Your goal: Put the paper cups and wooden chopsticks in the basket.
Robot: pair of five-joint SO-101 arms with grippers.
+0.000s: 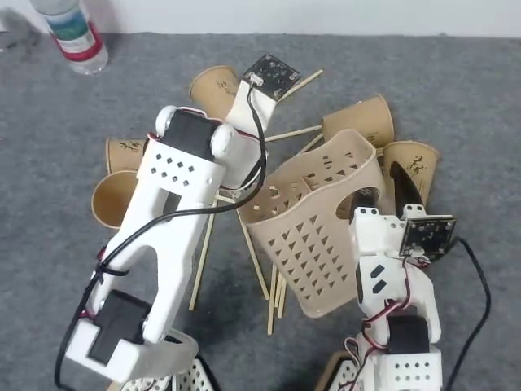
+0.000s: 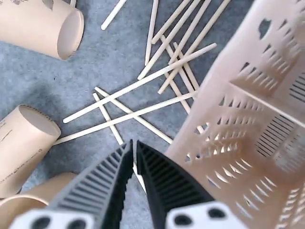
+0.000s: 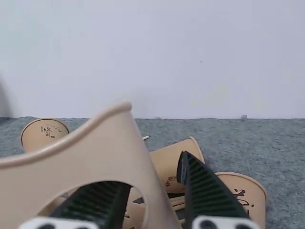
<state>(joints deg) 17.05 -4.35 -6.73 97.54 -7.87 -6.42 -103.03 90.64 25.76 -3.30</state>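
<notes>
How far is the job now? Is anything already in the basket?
Done: nothing that I can see in the basket. In hand: the right gripper is part open around the basket's wall, one jaw inside, and holds it tilted; the left gripper hangs over the wooden chopsticks, jaws shut, holding nothing. Left: all the paper cups and chopsticks, which lie on the grey mat.

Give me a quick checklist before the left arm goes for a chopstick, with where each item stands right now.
1. Right tool around the basket wall: ok, one finger on each side.
2. Basket level: not ok, it is tilted.
3. Left tool open for a pick: not ok, shut and empty.
4. Chopsticks under the left tool: ok, several lie loose just below it.
5. Paper cups clear of the pick: ok, lying off to the sides.
</notes>
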